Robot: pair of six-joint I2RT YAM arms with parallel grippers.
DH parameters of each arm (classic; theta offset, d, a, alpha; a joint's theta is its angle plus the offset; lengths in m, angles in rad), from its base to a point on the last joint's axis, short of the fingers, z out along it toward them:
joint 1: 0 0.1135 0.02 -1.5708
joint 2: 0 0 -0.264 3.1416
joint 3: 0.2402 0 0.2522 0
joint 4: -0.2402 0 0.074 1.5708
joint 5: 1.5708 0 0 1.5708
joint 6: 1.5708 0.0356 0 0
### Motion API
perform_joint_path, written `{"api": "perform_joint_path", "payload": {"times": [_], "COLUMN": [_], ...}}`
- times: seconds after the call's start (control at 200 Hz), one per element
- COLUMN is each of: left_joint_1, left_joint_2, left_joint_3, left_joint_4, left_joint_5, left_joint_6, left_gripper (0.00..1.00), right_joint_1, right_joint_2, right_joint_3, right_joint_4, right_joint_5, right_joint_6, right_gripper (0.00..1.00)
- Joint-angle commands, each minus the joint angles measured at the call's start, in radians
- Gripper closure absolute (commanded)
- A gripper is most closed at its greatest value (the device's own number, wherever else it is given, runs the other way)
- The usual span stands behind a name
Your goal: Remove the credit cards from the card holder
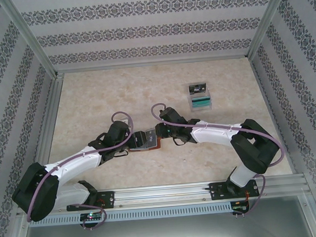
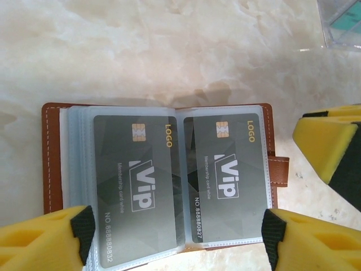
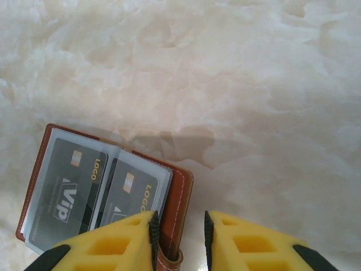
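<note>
The card holder (image 1: 145, 140) lies open on the marble table between my two grippers. It has a reddish-brown leather cover (image 2: 52, 164) and clear sleeves holding two grey VIP credit cards, one on the left (image 2: 132, 180) and one on the right (image 2: 225, 169). My left gripper (image 2: 177, 240) is open, its yellow fingers spread wide over the holder's near corners. My right gripper (image 3: 179, 240) is partly open above the holder's right edge (image 3: 179, 192) and strap tab. Its left pad is clear of the cover and its right pad stands apart. One right-gripper finger (image 2: 330, 144) shows beside the strap.
A clear plastic box (image 1: 199, 99) with teal contents sits at the back right, its corner (image 2: 344, 22) showing in the left wrist view. A dark card (image 1: 197, 87) stands just behind it. Patterned walls enclose the table on three sides.
</note>
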Motion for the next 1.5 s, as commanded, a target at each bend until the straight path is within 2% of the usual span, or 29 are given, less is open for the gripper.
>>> {"api": "perform_joint_path", "payload": {"times": [0.0,0.195,0.32,0.674,1.079,1.404,1.499], "left_joint_1": [0.008,0.034,0.061,0.086,0.087,0.079,0.072], "left_joint_2": [0.004,0.034,0.070,0.134,0.043,0.107,0.132], "left_joint_3": [0.020,0.024,0.023,-0.007,0.007,0.029,0.034], "left_joint_4": [-0.033,-0.025,-0.009,0.054,0.017,0.100,0.115], "left_joint_5": [-0.027,-0.012,0.011,0.051,0.074,0.170,0.178], "left_joint_6": [0.025,0.034,0.037,0.029,0.013,-0.050,-0.059], "left_gripper": [0.31,0.62,0.75,0.76,0.73,0.73,0.73], "right_joint_1": [0.022,0.062,0.086,0.088,0.076,0.052,0.051], "right_joint_2": [-0.016,0.000,0.035,0.174,0.050,0.076,0.091], "right_joint_3": [0.008,0.041,0.074,0.107,0.086,0.065,0.060], "right_joint_4": [0.009,0.031,0.034,0.133,-0.038,-0.069,-0.071], "right_joint_5": [-0.011,-0.039,-0.061,-0.182,-0.040,-0.017,-0.009], "right_joint_6": [-0.017,0.006,0.030,0.134,0.033,0.001,0.003], "right_gripper": [0.70,0.74,0.76,0.79,0.77,0.87,0.87]}}
